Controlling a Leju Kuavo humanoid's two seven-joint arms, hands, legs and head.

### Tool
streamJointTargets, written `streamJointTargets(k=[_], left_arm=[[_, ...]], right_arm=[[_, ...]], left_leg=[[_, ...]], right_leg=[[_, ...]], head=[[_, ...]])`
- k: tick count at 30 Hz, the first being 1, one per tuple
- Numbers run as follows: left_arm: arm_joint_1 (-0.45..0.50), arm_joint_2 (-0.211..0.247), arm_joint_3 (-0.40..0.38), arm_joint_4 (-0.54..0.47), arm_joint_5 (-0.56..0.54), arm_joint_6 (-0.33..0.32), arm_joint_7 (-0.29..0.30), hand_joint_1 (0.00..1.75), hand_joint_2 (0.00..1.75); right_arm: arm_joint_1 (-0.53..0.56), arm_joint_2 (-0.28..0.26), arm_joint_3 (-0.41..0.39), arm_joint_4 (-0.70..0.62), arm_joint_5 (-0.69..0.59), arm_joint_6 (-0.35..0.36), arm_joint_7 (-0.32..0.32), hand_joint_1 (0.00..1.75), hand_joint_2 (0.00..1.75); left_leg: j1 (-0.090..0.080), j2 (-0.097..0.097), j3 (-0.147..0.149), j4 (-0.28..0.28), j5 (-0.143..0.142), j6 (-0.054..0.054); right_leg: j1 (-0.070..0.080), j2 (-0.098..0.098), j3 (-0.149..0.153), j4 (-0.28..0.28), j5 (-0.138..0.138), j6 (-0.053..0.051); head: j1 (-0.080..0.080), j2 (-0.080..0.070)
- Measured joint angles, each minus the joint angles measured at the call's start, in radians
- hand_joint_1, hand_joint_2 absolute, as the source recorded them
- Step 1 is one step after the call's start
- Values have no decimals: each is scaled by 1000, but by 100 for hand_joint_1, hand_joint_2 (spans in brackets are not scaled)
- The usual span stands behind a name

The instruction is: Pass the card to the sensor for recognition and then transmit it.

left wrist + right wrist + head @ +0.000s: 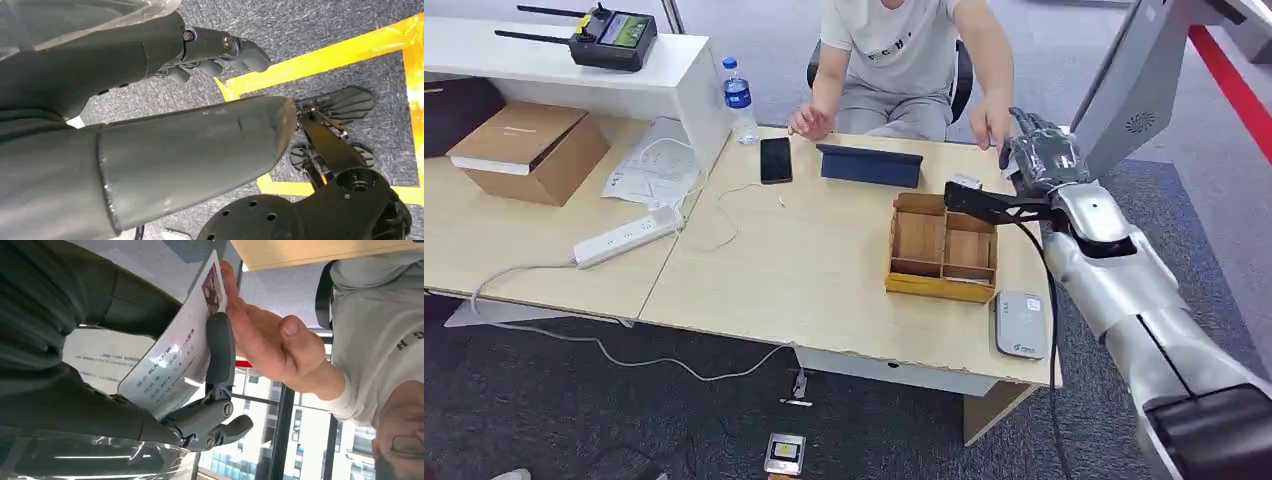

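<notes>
On the bench (804, 270), a wooden divided box (943, 248) with several compartments — contents not discernible from the head view. Just beside its near right corner, a grey card sensor (1022, 324) lying flat at the bench edge. Beyond the box, a dark blue tablet (870, 165) propped up, a black phone (775, 160) and a water bottle (739, 100); to the left, a white power strip (628, 237) and a cardboard box (530, 150).

Right robot hand (1042, 155) raised at the far right corner of the bench, close to the person's hand (990, 125) held up there; fingers partly curled, grip hard to read from above. Seen from the right wrist: right robot hand pinching the card (172, 367) — thumb behind it, one dark finger (220, 347) laid across its printed face, the remaining fingers curled lower down. Card white with lines of small print and a small photo at the end away from the grip. Person's hand open with the fingertips touching that far end of the card.

Left robot hand (215, 55) seen from the left wrist hanging over dark grey carpet (320, 30) marked with yellow tape (325, 55); thumb extended, fingers loosely bent, holding nothing.
</notes>
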Motion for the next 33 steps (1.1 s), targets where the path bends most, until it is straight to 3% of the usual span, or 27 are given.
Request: streamJointTargets(k=[1,2,4,5,33], left_arm=[[0,0,0,0,0,0,0,0,0],[0,0,0,0,0,0,0,0,0],[0,0,0,0,0,0,0,0,0],[0,0,0,0,0,0,2,0,0],[1,-9,0,0,19,21,32,0,0]], right_arm=[[0,1,0,2,0,0,0,21,175],[0,1,0,2,2,-1,0,0,175],[0,3,0,3,15,-8,0,0,175],[0,3,0,3,27,-16,2,0,0],[0,32,-7,14,81,-27,5,0,0]], left_leg=[[0,0,0,0,0,0],[0,0,0,0,0,0],[0,0,0,0,0,0],[0,0,0,0,0,0],[0,0,0,0,0,0]], right_leg=[[0,0,0,0,0,0],[0,0,0,0,0,0],[0,0,0,0,0,0],[0,0,0,0,0,0],[0,0,0,0,0,0]], head=[[0,0],[0,0],[0,0],[0,0],[0,0]])
